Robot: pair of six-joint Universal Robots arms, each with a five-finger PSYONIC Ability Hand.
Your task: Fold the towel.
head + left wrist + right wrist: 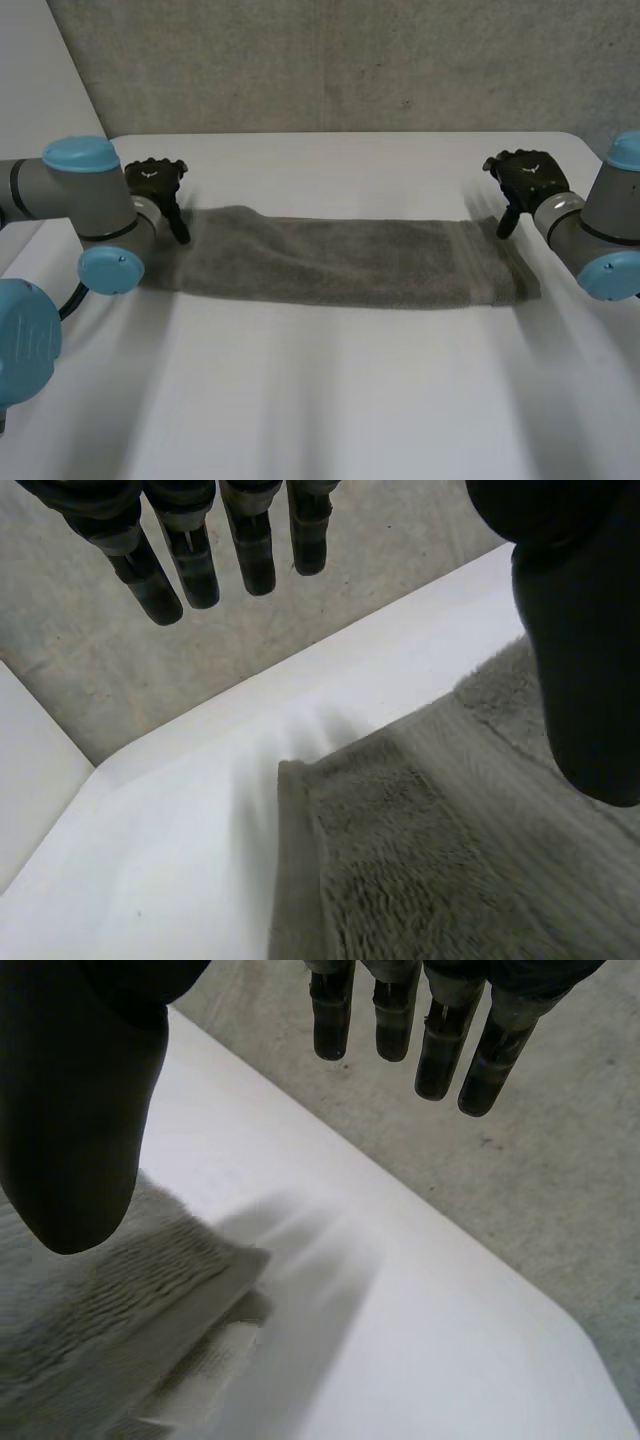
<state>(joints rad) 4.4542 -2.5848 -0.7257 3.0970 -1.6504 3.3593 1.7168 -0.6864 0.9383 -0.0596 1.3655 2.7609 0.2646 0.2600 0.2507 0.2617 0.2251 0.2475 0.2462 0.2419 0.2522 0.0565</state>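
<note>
We judge the towel point(340, 262) soft, light and limp. It will sag when lifted, and its pile should give the fingers grip. We would take hold at the end corners, pinching all layers together.

The towel lies flat on the table point(330, 400) as a long strip between the arms. The left hand point(155, 180) hangs over the towel's left end and the right hand point(527, 178) over its right end. Both are released, fingers straight, grasping nothing.

In each wrist view the towel's end lies under the thumb, with the fingertips out beyond its edge. We cannot tell whether either thumb touches the cloth.
</note>
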